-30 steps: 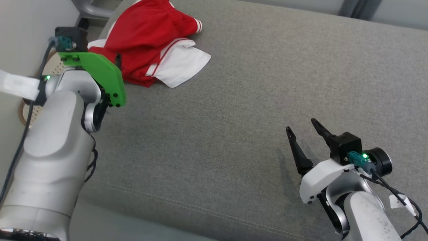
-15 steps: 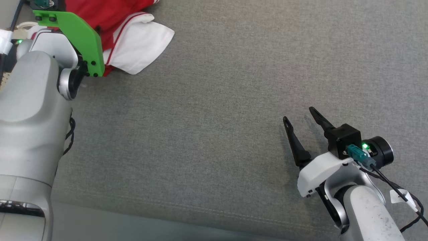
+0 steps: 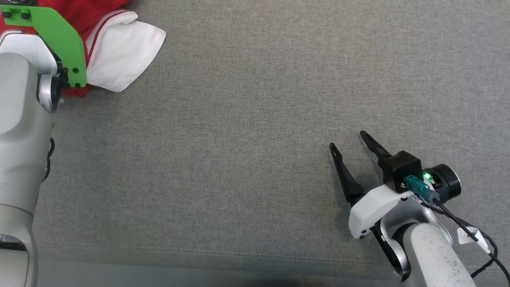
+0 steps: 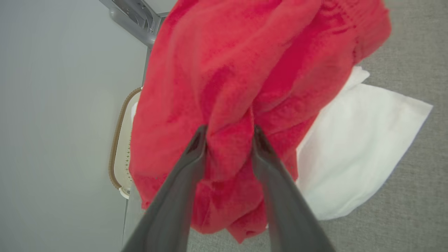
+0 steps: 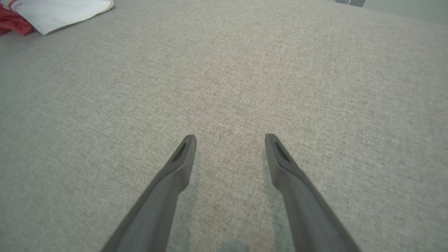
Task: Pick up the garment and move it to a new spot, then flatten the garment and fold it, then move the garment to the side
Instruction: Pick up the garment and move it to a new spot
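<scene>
The garment [image 4: 227, 70] lies crumpled at the far left of the surface [image 3: 239, 139], right by its left edge. It is a red heap with a white panel [image 4: 357, 150] spilling out to the right. My left tool [image 4: 230, 130] pinches a raised fold of the red cloth, with a finger touching it on each side. I can't judge how firm that hold is. The heap rests on the surface, so I judge the pick-up begun but not made. Nothing of the task is finished. The lift, the carry to a new spot, the flattening, the fold and the move aside are all left to do.

Just left of the heap the surface ends. Beyond the edge I see a pale wall [image 4: 52, 122] and a pale round thing with a brown rim [image 4: 119, 140] low down beside it. There is no room on that side, and cloth dragged that way could slip off.

To the right and nearer to me the grey fabric is bare and wide, enough to spread the garment out flat. My right tool [image 3: 348, 139] is at the near right, well apart from the garment. Its fingers are spread with nothing between them, low over bare fabric. A seam [image 3: 199, 252] runs along the near edge, so the new spot should sit well inside it, towards the middle.
</scene>
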You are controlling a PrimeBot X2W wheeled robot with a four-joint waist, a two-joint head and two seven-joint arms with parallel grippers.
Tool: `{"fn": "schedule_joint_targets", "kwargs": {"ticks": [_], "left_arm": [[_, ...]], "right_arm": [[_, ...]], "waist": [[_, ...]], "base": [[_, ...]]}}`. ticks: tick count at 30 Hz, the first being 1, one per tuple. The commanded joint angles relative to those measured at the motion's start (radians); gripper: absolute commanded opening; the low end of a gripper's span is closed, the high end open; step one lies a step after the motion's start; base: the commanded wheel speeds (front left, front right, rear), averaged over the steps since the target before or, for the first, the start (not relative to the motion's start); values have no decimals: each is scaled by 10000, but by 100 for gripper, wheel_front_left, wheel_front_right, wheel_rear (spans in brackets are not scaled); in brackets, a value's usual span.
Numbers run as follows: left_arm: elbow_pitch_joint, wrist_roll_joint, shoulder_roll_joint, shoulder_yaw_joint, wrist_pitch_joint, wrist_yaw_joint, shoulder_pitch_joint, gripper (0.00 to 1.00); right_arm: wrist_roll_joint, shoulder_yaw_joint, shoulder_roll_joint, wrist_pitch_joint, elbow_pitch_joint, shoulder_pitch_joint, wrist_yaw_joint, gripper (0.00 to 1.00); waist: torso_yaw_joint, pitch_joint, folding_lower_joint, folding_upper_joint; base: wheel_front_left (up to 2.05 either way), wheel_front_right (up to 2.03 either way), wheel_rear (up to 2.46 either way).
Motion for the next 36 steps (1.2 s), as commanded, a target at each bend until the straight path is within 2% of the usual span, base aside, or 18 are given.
{"fn": "schedule_joint_targets", "kwargs": {"ticks": [1, 8, 13, 20, 24, 31, 36], "left_arm": [[47, 76, 83, 8, 70, 58, -145, 0], [-59, -40, -65, 56, -323, 246, -290, 0], [-309, -38, -348, -24, -730, 269, -392, 0], [-1128, 331, -907, -664, -1340, -210, -686, 0], [-1661, 304, -1570, -1093, -1522, -569, -541, 0], [-2806, 83, -2648, -1961, -1847, -1223, -10, 0], [-3677, -217, -2898, -2707, -2021, -1440, 354, 0]], "right_arm": [[-9, 7, -29, -57, 42, 51, 1, 100], [220, 23, -29, -130, 247, 89, 1, 100], [507, 72, -29, -308, 579, 183, 1, 100], [961, 49, -27, -593, 1063, 487, 1, 100], [1316, 133, -26, -753, 1368, 710, 1, 100], [1745, 309, -27, -860, 1555, 824, 1, 100], [1773, 211, -26, -896, 1582, 829, 1, 100]], "waist": [[-47, 4, -1, 0], [33, -376, -1, 0], [37, -1096, -1, 0], [-245, -2270, -1, 0], [-699, -2991, -1, 0], [-1601, -3471, -1, 0], [-2230, -3405, -1, 0]], "base": [[0, 0, 0], [0, 0, 0], [0, 0, 0], [0, 0, 0], [0, 0, 0], [0, 0, 0], [0, 0, 0]]}}
